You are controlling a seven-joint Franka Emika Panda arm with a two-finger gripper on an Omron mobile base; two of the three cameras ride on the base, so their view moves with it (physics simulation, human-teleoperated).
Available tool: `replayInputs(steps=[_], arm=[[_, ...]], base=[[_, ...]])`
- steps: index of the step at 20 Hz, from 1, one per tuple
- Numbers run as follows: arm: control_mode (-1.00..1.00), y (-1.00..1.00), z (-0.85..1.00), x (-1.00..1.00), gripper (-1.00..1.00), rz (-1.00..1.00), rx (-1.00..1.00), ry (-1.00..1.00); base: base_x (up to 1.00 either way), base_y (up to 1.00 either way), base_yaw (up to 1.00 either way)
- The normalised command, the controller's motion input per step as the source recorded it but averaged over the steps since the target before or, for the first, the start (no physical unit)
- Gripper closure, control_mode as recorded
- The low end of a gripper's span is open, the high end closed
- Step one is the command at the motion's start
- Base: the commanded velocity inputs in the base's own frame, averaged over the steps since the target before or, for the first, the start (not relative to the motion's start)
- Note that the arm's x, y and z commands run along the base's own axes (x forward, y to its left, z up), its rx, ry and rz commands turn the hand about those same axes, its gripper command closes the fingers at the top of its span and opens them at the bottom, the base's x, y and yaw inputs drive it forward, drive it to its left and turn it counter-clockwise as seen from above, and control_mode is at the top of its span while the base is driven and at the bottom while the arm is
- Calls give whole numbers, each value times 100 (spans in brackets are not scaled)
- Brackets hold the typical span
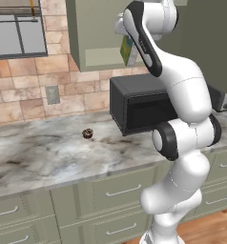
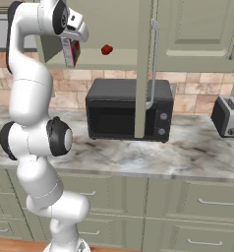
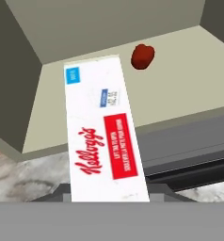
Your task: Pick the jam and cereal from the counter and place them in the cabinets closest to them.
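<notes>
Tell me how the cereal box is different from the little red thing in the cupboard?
The cereal box is a tall, flat-sided box, white with red writing on the side the hand view shows; the red thing is small, rounded and plain red. The box is far bigger. The gripper is shut on the box at the cabinet's front edge, while the red thing sits loose on the shelf further in. Both are at the same open cabinet.

There was one cereal box point(image 3: 104, 132) at the middle of the hand view, and one round red fruit point(image 3: 142, 56) in that view's upper centre. The right base view held one microwave point(image 2: 129, 109) at centre and one toaster point(image 2: 229, 116) at the right edge, while one small jar of jam lay on the counter point(image 1: 44, 155) left of centre in the left base view.
</notes>
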Motion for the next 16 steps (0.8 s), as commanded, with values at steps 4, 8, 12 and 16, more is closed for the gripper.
replayInputs(steps=[4, 8, 12, 16], arm=[[-100, 0, 0, 15, 100, 1, 0, -6], [-100, 1, 0, 16, 100, 2, 0, -5], [-100, 2, -1, 16, 100, 2, -1, -2], [-100, 3, 0, 25, 100, 1, 0, -5]], base=[[0, 0, 0], [0, 0, 0], [0, 0, 0], [0, 0, 0]])
